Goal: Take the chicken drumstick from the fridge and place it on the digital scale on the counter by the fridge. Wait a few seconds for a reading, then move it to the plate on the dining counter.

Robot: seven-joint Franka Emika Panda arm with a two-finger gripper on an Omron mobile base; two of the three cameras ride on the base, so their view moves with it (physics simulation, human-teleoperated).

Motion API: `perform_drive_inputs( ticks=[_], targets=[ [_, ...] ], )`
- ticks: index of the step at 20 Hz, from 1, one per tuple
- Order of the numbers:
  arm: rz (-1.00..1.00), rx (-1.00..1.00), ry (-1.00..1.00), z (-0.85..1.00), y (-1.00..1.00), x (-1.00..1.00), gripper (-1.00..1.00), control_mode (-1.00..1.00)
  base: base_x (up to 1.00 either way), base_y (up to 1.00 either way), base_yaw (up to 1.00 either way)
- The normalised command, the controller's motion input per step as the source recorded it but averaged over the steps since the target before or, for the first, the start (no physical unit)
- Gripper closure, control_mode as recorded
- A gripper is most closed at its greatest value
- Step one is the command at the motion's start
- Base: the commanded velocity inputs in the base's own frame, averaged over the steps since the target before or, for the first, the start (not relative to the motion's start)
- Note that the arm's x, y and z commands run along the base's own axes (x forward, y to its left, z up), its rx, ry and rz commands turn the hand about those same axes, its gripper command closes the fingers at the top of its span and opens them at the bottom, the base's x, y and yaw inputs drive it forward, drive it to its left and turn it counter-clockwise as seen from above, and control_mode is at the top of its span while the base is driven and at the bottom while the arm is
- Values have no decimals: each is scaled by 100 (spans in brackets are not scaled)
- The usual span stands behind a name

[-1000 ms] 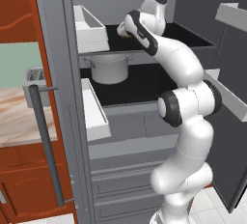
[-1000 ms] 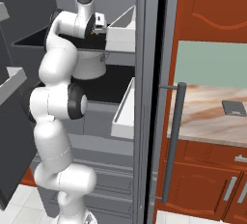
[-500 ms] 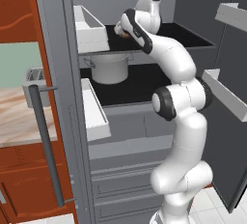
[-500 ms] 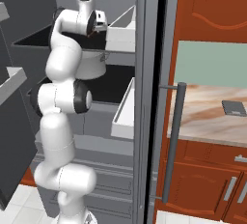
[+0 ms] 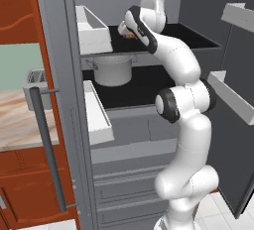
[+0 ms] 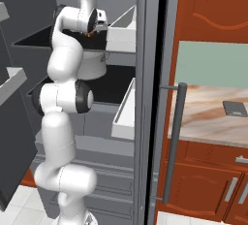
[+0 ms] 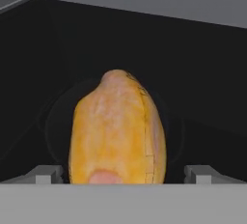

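Note:
The chicken drumstick (image 7: 118, 131), a golden-orange lump, lies on the upper black shelf (image 5: 194, 33) of the open fridge (image 5: 130, 150). My gripper (image 7: 124, 174) is open, with one fingertip on each side of the drumstick's near end and a gap to each. From the left base view the gripper (image 5: 127, 29) reaches over the shelf, and a sliver of the drumstick (image 5: 130, 35) shows under the hand. The right base view shows the gripper (image 6: 96, 28) beside the white door bin. The digital scale (image 6: 236, 108) lies on the counter (image 6: 203, 122) right of the fridge.
A grey pot (image 5: 113, 69) stands on the shelf below the drumstick. White door bins (image 5: 92, 25) hang on the open doors to either side of the arm. A grey toaster (image 5: 34, 80) sits on the left counter. The long door handle (image 6: 172, 144) stands in front.
The hand has moved a little further in over the upper shelf toward the drumstick. The jaws stay open.

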Motion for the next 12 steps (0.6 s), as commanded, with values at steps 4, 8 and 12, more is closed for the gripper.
perform_drive_inputs(
  ticks=[4,8,12],
  targets=[
    [3,0,0,-30,2,-5,-100,-100,0,0,0],
    [3,-1,0,-13,1,-5,-100,-100,0,0,0],
    [0,0,0,0,11,0,-100,-100,0,0,0]
  ],
)
